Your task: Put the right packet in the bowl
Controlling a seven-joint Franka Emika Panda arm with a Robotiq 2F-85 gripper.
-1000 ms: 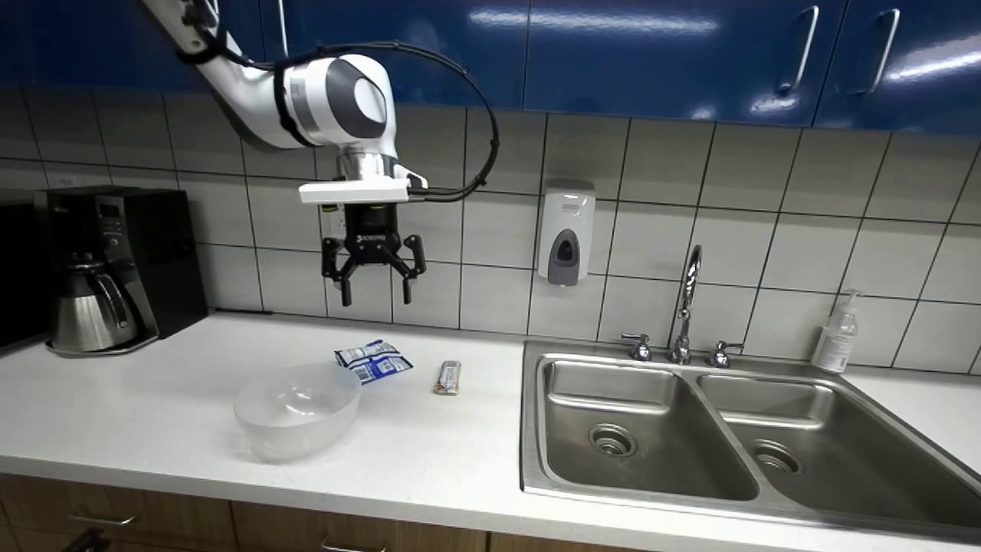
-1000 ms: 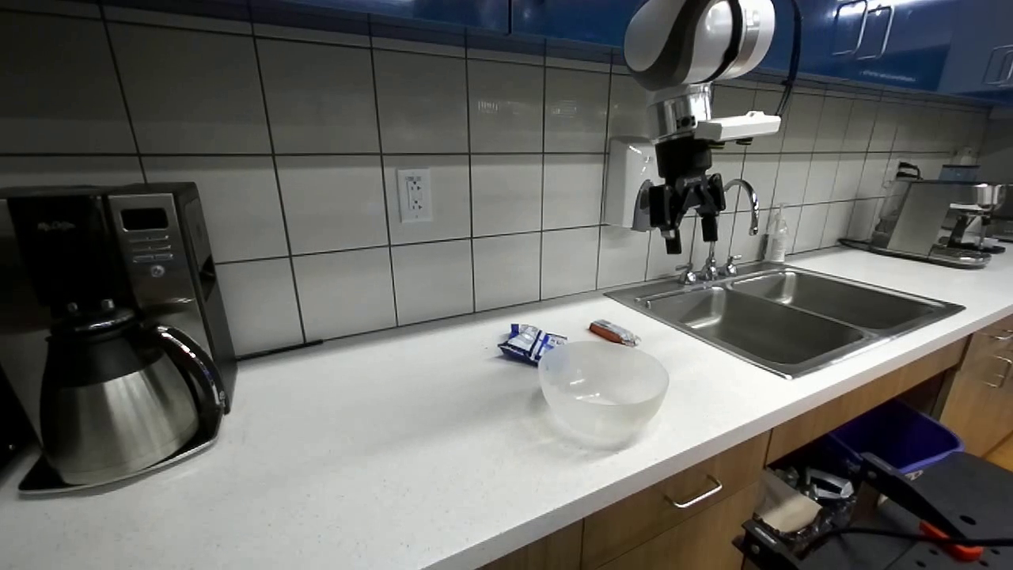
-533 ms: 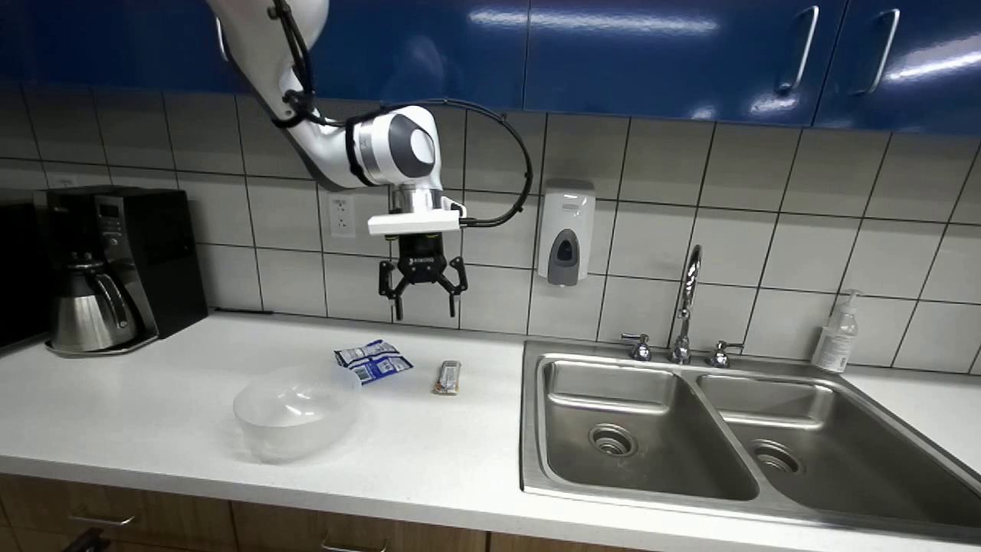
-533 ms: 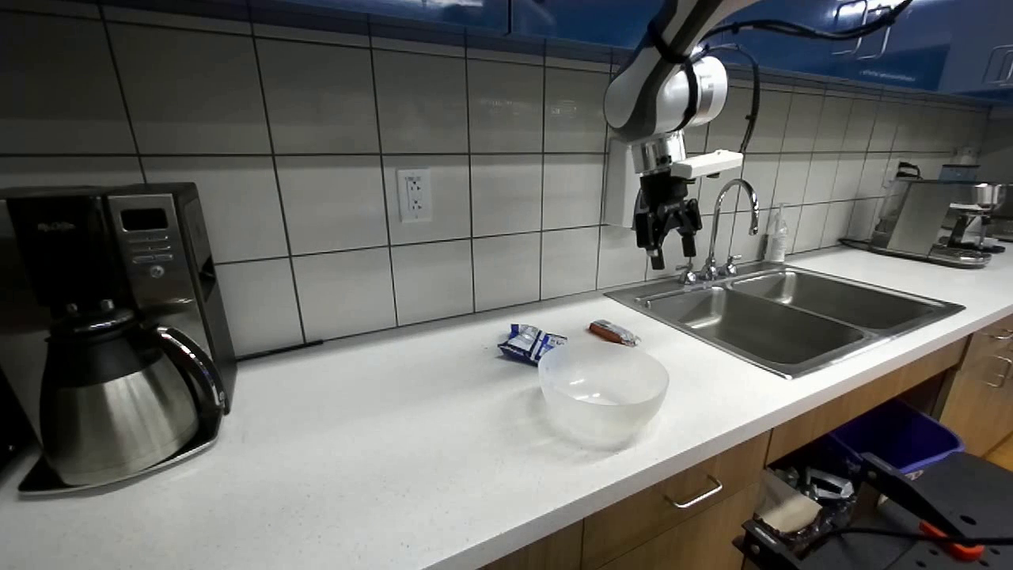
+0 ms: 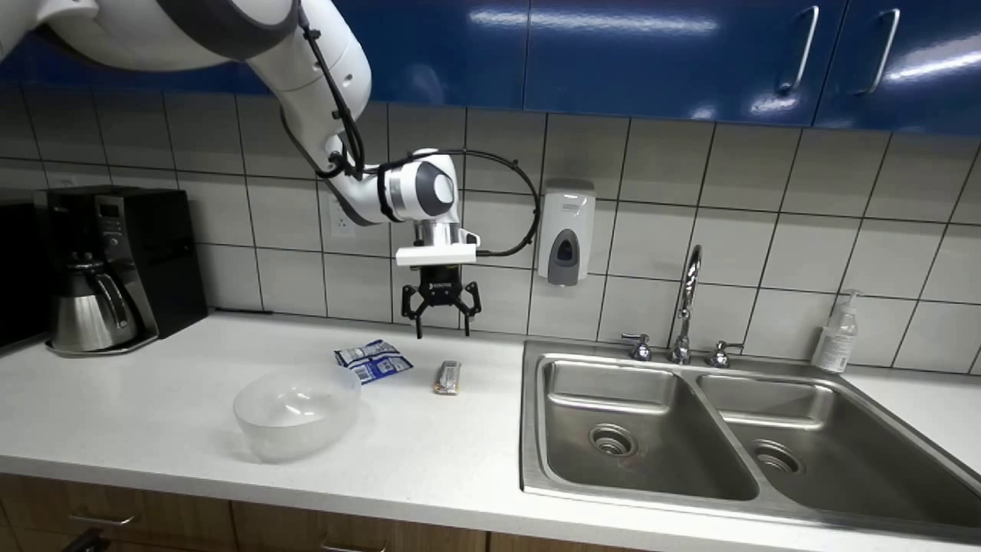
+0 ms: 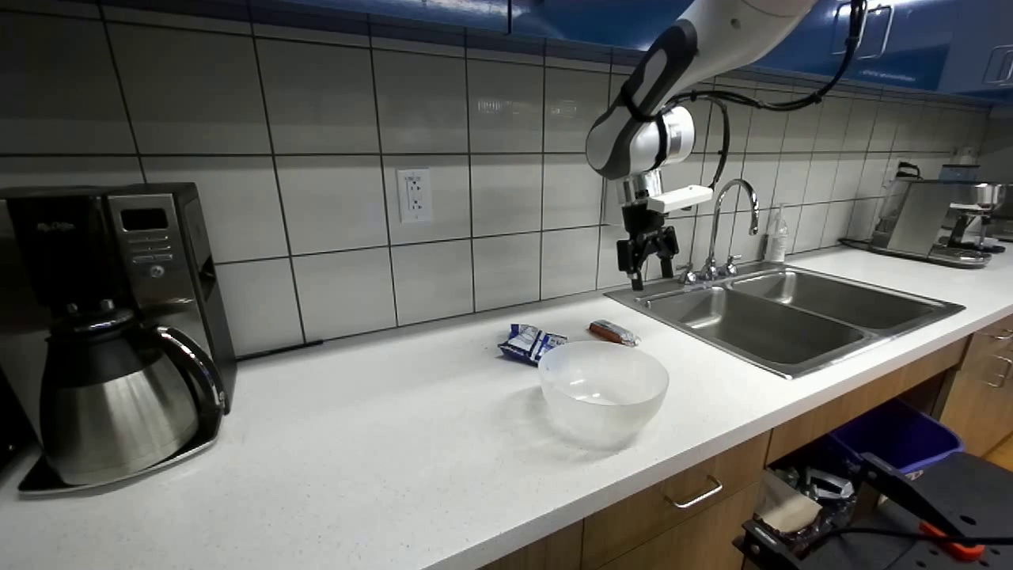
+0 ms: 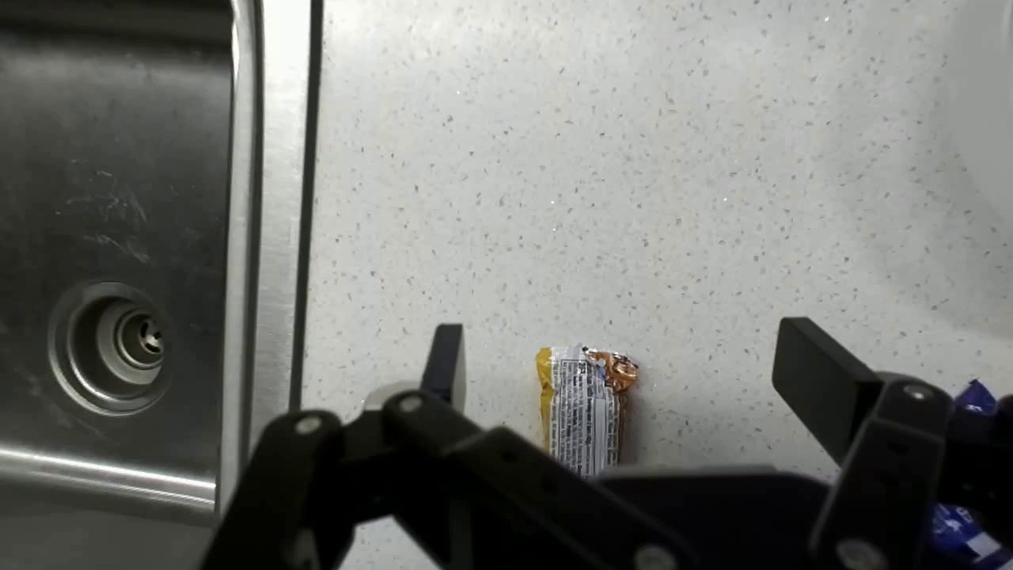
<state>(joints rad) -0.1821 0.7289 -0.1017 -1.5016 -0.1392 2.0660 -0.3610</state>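
The right packet, small and silvery-grey with orange and yellow edges, lies flat on the counter in both exterior views. In the wrist view the packet lies between the finger lines, nearer the left finger, its lower end hidden by the gripper. My gripper is open and empty, pointing down, above the counter and the packet, touching nothing. The translucent whitish bowl stands upright and empty, in front of the packets. A pale curved shape at the wrist view's right edge looks like the bowl.
The larger blue-and-white packet lies beside the bowl; part of it shows behind the right finger. A steel sink borders the counter. A coffee maker, faucet and soap dispenser stand along the tiled wall.
My open gripper has moved down and, in the exterior view facing the sink, rightward, from above the blue-and-white packet to above the small packet. Packets and bowl have not moved.
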